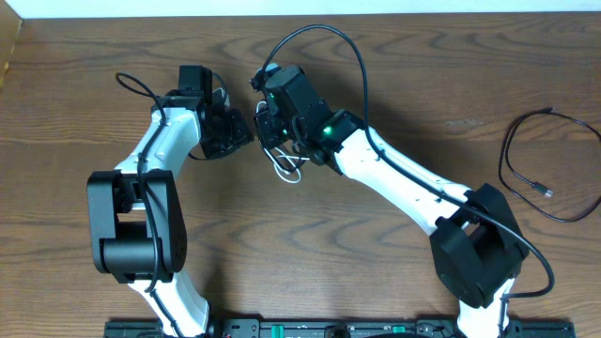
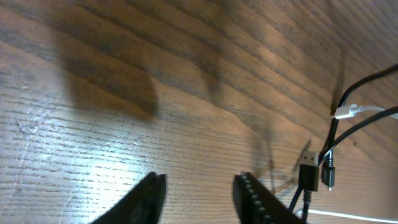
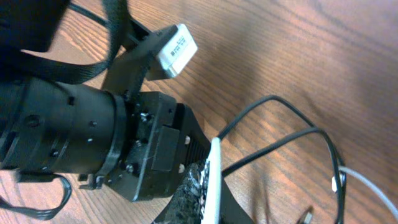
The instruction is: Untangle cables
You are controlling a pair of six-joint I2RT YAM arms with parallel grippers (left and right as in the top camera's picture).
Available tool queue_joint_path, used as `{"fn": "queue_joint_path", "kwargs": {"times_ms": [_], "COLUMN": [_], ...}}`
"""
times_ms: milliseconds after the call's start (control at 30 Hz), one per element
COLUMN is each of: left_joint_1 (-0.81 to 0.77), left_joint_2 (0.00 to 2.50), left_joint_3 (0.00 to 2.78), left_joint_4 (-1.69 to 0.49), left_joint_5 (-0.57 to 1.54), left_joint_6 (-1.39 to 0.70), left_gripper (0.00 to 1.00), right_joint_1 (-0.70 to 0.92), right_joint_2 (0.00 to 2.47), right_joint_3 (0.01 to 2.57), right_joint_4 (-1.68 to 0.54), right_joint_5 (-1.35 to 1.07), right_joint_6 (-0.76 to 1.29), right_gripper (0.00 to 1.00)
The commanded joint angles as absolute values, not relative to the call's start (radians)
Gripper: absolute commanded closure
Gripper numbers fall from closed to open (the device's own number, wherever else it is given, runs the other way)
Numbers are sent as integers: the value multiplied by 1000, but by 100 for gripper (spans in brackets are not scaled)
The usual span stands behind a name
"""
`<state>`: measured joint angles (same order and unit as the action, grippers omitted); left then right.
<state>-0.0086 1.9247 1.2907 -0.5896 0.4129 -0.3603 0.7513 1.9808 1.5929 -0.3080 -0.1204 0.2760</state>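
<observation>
The white cable (image 1: 289,172) hangs in small loops above the wooden table between the two arms. Its white strand (image 3: 213,163) runs up between the fingers of my right gripper (image 3: 208,183), which is shut on it. My left gripper (image 1: 242,131) faces the right gripper (image 1: 268,127) closely. The left gripper (image 2: 199,193) is open, with only bare wood between its fingers. To its right hang thin black cords with a black USB plug (image 2: 309,171) and a white plug (image 2: 347,112). A separate black cable (image 1: 543,167) lies curled at the far right of the table.
The left arm's black wrist housing (image 3: 68,130) fills the left of the right wrist view, right next to the right gripper. Thick black robot wires (image 1: 324,38) arc over the right arm. The table's far edge (image 1: 300,11) runs along the top.
</observation>
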Motion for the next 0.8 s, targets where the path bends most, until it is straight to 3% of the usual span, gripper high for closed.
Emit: {"fn": "queue_joint_path", "kwargs": {"times_ms": [0,233,300,367,767], "left_joint_1": [-10,-10,-10,-10,-5], "left_joint_2": [1928,1928,1928,1928,1928], "left_joint_3": [1284,1284,1284,1284,1284], "left_joint_4": [-589,-589,-590,-590,-590], "left_joint_5": [403,403,377,329,355], "left_joint_6": [-353,-353,-353,-353,-351], "left_gripper": [57,50,36,33,28], "right_joint_1": [748,738,738,738,728], "right_joint_2": [1906,1879,1879,1879,1882], "right_joint_3": [1610,1610,1610,1610,1610], "right_joint_4": [-308,-396,-440,-477,-577], "right_joint_5": [-109,-100,-99,-73,73], "right_joint_6": [200,75,46,35,47], "right_gripper": [99,99,99,99,99]}}
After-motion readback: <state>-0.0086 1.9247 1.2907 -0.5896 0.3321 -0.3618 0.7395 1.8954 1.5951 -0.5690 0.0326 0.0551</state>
